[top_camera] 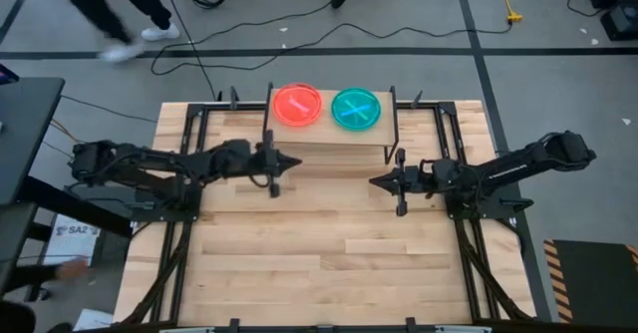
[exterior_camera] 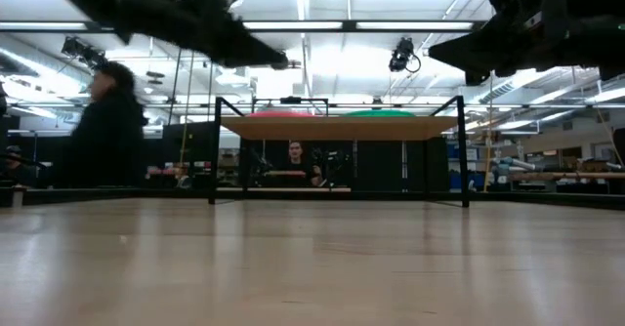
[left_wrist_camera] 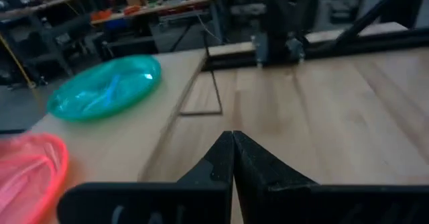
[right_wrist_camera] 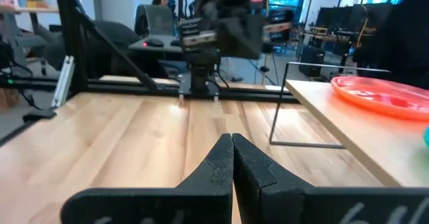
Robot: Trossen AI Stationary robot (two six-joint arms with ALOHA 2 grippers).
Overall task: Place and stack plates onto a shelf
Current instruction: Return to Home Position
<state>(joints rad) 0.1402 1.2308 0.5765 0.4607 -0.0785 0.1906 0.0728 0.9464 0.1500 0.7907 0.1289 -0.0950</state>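
High view: showing pink-red plate [top_camera: 297, 105] and teal plate [top_camera: 356, 108] sitting side by side, not touching, on the shelf [top_camera: 325, 124] at the far edge of the tabletop [top_camera: 329, 253]. Finding no plate loose elsewhere, so judging stacking done, with only the arms' retreat remaining. Left gripper [top_camera: 287, 162] and right gripper [top_camera: 377, 181] hovering over the tabletop in front of the shelf.
Low view: seeing two shallow coloured mounds on the board; not managing to count plates per pile.
Left wrist view: fingers pressing together, empty.
Right wrist view: fingers likewise meeting, gripping nothing
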